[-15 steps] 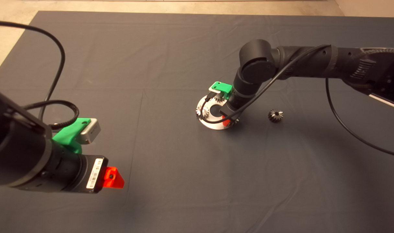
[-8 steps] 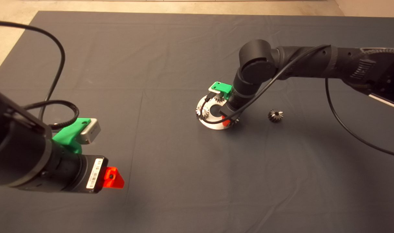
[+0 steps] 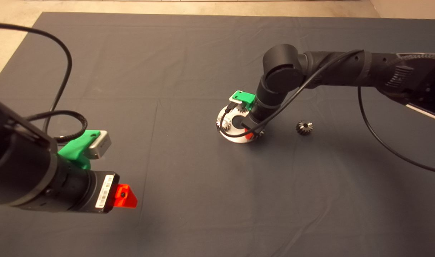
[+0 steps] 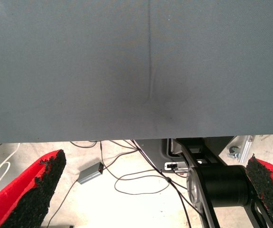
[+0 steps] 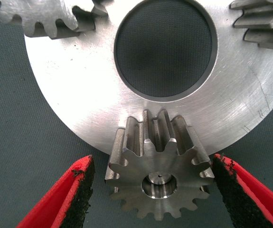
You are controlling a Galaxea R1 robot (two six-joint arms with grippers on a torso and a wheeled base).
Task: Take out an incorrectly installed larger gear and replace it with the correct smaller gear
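- The left pincer [image 3: 123,197] hung over the lower left part of the tabletop [image 3: 189,200], well apart from all gears. In its wrist view its two red fingers [image 4: 24,192] stood wide apart, with nothing between them.
- A round silver plate [image 3: 235,137] with a centre hole lay near the middle of the tabletop, and two paler small gears [image 5: 46,19] sat on its left and far sides.
- The right pincer [image 5: 153,190] was down at the near rim of the plate. Its fingers stood released on both sides of the larger gear [image 5: 157,166], with a gap on each side.
- The smaller gear [image 3: 304,127] lay on the tabletop, to the right of the plate, apart from it.
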